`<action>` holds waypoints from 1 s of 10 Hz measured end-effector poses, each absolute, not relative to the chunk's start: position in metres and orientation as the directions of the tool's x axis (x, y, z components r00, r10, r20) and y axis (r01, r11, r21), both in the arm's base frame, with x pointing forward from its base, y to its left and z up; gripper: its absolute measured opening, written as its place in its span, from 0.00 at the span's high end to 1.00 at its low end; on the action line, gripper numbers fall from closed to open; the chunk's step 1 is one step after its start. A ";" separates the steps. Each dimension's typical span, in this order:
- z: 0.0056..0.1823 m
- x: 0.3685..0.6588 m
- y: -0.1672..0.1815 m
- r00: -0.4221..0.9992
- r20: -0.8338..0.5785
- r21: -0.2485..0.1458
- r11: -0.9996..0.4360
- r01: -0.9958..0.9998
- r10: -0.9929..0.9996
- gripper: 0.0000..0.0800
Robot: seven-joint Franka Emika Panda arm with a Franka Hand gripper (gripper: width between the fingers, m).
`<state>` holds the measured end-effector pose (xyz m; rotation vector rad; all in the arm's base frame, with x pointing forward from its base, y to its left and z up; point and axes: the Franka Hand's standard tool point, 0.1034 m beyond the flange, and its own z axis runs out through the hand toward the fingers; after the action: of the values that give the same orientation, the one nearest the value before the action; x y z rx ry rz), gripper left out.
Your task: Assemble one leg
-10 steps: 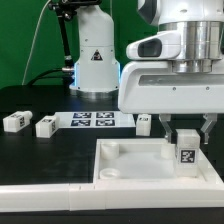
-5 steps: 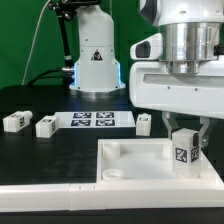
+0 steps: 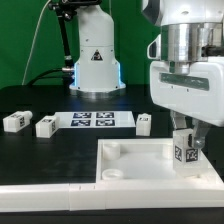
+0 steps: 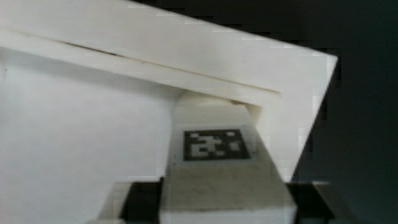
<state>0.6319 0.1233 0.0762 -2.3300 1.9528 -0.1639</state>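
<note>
My gripper (image 3: pixel 186 150) is shut on a white leg (image 3: pixel 185 152) with a black-and-white tag on its face. It holds the leg upright over the near right corner of the large white square panel (image 3: pixel 130 165), low against the panel. In the wrist view the leg (image 4: pixel 217 150) sits between my dark fingers (image 4: pixel 143 200), its far end near the panel's raised rim (image 4: pixel 160 70). Three more legs lie on the black table: two at the exterior view's left (image 3: pixel 14 121) (image 3: pixel 45 126) and one by the marker board's right end (image 3: pixel 144 123).
The marker board (image 3: pixel 95 121) lies flat on the table behind the panel. The robot's white base (image 3: pixel 95 60) stands at the back. A round socket (image 3: pixel 112 173) shows in the panel's near left corner.
My gripper has stayed with the leg over the panel's near right corner. The loose legs and the panel have not moved.
</note>
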 end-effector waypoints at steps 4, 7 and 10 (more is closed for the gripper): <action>0.077 0.633 0.124 0.278 0.035 -0.142 -0.280 -0.950 -0.960 0.23; 0.077 0.633 0.125 0.542 0.081 -0.128 -0.548 -0.827 -0.836 0.19; 0.073 0.632 0.126 0.766 0.120 -0.093 -0.776 -0.624 -0.631 0.19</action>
<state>0.6320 0.1257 0.0734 -2.9072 1.0334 -0.2240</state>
